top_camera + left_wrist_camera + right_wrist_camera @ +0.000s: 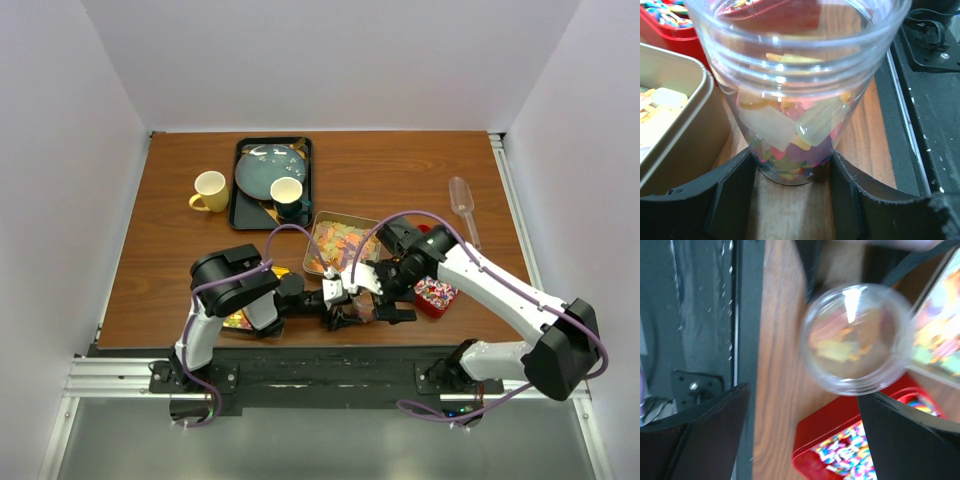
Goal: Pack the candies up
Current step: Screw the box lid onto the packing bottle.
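**Left arm** (235,280): base at the near left. Black elbow joint folded up above the base, forearm lying low and reaching right toward the middle.

**Left gripper** (792,172): held level and low. Jaws about half apart, with the two black fingers (730,200) set against either side of the base of a clear cup (790,75).

**Right arm** (490,285): base at the near right. A white link runs rightward to a bent elbow, the forearm runs up and leftward, and the wrist is tipped downward.

**Right gripper** (804,392): points down from above the same cup. Jaws are spread wide, fingers clear of the rim, gripping nothing. This view is blurred.

Top view overlooks table (400,170); left wrist close beside cup (800,75); right wrist above same cup.
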Robot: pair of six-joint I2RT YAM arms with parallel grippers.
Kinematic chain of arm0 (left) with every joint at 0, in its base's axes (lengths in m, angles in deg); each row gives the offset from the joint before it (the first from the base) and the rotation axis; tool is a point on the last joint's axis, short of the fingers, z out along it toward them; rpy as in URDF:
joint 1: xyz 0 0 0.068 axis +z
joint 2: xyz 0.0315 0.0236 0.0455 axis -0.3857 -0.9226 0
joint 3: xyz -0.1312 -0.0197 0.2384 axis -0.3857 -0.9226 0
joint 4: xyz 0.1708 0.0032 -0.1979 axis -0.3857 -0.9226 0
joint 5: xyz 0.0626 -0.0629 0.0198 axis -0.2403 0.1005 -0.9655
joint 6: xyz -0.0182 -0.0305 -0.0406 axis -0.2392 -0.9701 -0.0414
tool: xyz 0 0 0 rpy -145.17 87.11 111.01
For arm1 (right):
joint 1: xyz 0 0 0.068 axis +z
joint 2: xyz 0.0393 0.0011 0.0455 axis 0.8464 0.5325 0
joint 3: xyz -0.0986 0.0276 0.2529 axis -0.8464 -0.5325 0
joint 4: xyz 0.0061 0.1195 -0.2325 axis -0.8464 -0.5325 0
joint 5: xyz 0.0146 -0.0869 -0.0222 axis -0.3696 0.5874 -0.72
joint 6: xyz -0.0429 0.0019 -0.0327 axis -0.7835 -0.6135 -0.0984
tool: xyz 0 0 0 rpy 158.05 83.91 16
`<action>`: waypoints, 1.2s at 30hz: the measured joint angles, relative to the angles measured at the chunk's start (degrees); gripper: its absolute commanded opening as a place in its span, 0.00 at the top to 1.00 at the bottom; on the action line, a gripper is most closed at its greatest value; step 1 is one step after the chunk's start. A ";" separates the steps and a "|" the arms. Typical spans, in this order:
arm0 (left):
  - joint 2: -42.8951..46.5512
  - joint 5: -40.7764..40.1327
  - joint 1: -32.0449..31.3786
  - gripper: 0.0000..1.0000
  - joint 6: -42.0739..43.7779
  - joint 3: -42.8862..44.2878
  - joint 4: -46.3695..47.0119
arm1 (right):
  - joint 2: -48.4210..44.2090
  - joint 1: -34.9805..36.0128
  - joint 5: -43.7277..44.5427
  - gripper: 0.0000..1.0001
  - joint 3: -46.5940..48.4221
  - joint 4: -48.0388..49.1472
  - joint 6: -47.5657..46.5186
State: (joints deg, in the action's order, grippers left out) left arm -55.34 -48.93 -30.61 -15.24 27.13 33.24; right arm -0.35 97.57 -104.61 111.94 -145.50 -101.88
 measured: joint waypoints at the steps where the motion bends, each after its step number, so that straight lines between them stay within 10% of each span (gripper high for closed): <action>1: 0.00 -0.13 0.07 0.99 -0.02 0.00 0.04 | -0.24 0.00 0.37 0.11 -0.33 -0.61 0.24; 36: 0.02 0.31 0.70 1.00 -0.35 0.02 0.11 | 9.14 -0.79 -3.82 0.23 10.34 -0.37 -7.19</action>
State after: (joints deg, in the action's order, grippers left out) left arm -55.32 -48.62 -29.91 -15.59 27.15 33.35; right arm 8.79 96.79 -108.44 122.28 -145.87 -109.08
